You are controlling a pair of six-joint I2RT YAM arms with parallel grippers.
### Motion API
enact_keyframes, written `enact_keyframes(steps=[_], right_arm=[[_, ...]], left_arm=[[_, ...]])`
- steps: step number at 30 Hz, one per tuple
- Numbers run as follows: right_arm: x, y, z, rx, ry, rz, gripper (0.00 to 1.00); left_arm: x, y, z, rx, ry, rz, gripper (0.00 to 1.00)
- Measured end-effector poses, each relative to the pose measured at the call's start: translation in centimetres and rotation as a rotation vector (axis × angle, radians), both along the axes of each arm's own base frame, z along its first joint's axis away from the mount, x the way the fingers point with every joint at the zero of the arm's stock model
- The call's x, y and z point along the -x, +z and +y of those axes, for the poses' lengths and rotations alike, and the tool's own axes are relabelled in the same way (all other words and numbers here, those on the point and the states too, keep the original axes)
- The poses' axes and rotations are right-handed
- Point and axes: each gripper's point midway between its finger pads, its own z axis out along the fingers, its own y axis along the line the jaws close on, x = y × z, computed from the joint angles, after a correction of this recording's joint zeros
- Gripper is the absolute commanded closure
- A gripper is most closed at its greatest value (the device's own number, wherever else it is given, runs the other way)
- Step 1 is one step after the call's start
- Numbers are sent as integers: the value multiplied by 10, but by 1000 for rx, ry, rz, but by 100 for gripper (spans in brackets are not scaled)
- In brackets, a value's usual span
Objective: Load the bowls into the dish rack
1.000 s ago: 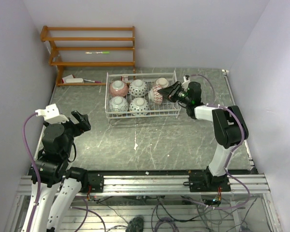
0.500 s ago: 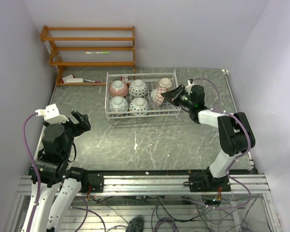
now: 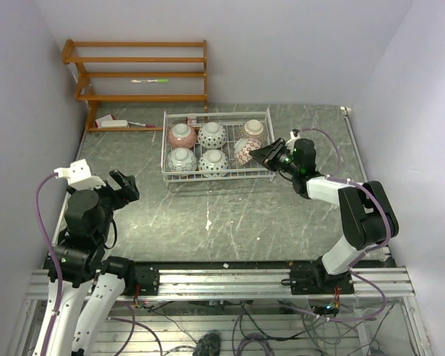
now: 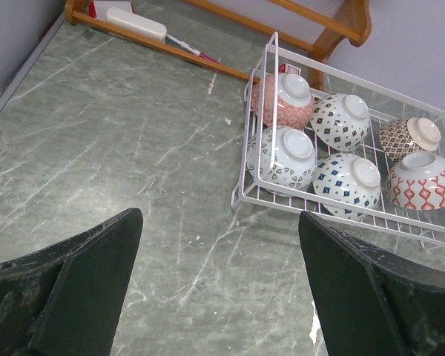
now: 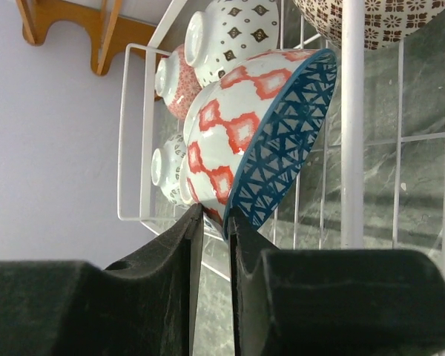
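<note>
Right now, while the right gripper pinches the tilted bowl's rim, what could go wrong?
The right gripper holds the red-diamond bowl only by its thin rim, and the bowl stands tilted; once released, it may topple onto the tan bowl beside it. If the arm pulls back before the jaws open, the bowl could catch the dish rack wire.

Bright, even diffuse light from above. Top view crisp throughout. Soft faint shadow under dish rack (image 3: 216,178) on tabletop (image 3: 245,222). Right wrist: fingers (image 5: 119,297) of right tool (image 5: 213,215) blurry, bowl (image 5: 237,126) sharp.
</note>
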Motion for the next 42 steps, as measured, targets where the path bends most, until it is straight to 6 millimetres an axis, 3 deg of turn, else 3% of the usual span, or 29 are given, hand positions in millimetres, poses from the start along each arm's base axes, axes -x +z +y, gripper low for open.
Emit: enact_keyframes(steps=[3,7,10,23,32,42], right_arm=[[0,0,0,5,2,-3,72],[3,6,3,17,13,-8,50],[4,13,3,36,7,-10,48],[8,9,-18,130,-72,61,47],[19,17,-14,206,-14,-1,42],[19,88,0,337,42,-240,42]], left_arm=[[0,0,0,0,0,0,3],[0,0,0,0,0,0,2],[0,0,0,0,0,0,3],[0,0,0,0,0,0,2],[0,0,0,0,0,0,2],[0,0,0,1,0,-1,2]])
